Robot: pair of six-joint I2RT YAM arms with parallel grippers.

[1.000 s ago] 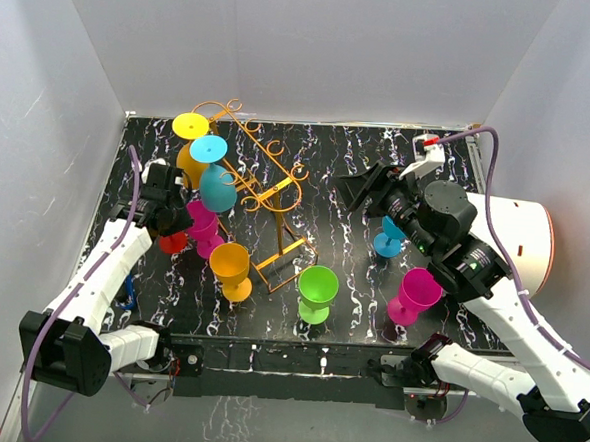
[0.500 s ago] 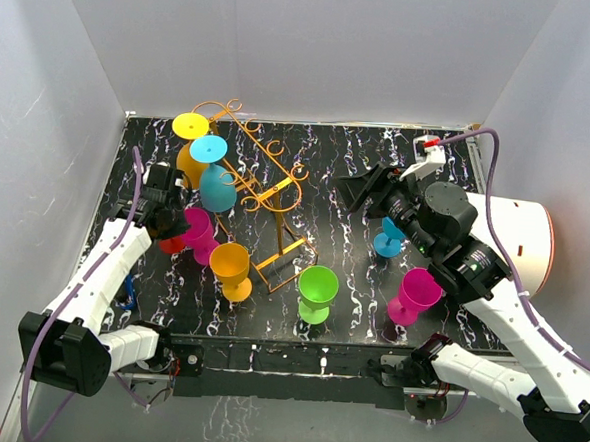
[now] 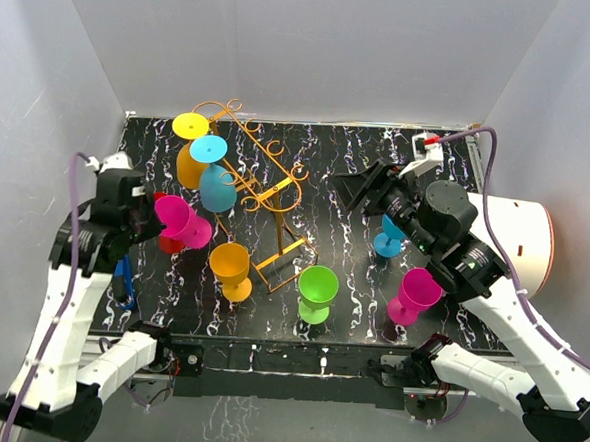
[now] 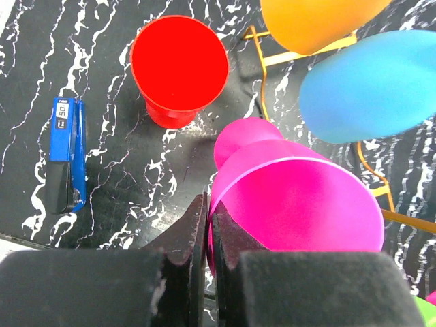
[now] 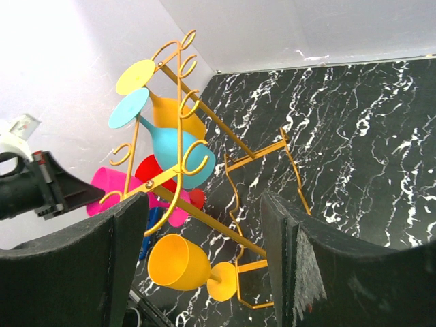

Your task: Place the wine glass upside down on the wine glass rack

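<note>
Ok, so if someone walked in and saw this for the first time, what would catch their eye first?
Probably the golden wire rack standing left of centre, with an orange glass and a blue glass hanging upside down on it. Next comes the bright magenta glass pinched in the left gripper just left of the rack, close to a red glass. A vivid green glass stands upright in front of the rack.
</note>
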